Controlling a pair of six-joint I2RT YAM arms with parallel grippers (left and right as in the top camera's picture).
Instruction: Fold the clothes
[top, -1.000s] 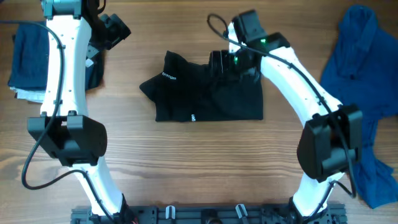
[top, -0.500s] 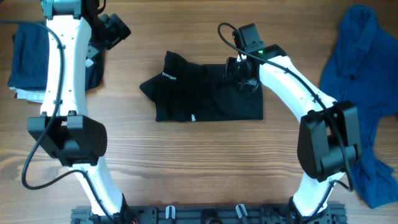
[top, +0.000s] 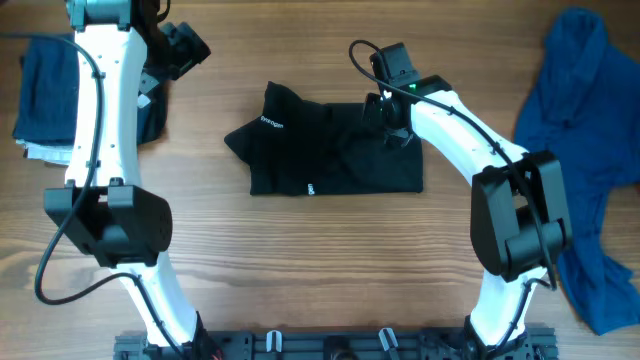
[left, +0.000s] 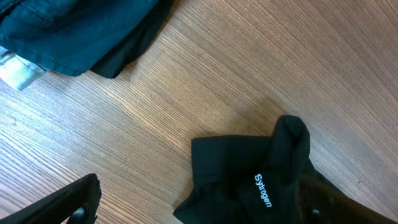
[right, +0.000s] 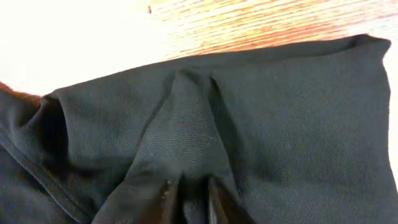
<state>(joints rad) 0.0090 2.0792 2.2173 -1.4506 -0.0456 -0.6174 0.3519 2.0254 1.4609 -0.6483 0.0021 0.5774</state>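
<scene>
- A bare, wood-grain table (top: 320, 260) was the work surface, with garments sorted toward its edges, which presumably left the middle free for folding.
- The soft black shirt with small white printed logos (top: 320, 160) lay in the middle of the table, a little toward the far edge. It was folded into a rough rectangle, with one sleeve or collar end poking out toward the left edge.
- The right gripper (top: 392, 122) sat on the far right corner of the black shirt. In its wrist view the fingertips were nearly together, with a raised ridge of cloth pinched between them. That read as a grasp for lifting or pulling the corner over for another fold.
- The left gripper (top: 183, 48) hung near the far left corner of the table with its fingers spread wide and nothing between them. It was apparently parked there, out of the right arm's way.
- A folded stack of navy fabric garments (top: 45, 85) rested by the left edge beside the left arm, looking like the finished pile.
- A crumpled royal-blue fabric garment (top: 580, 120) sprawled along the right edge, unfolded and probably waiting its turn.
- Judging by this, the shirt was partway folded and two piles remained to reconcile.
</scene>
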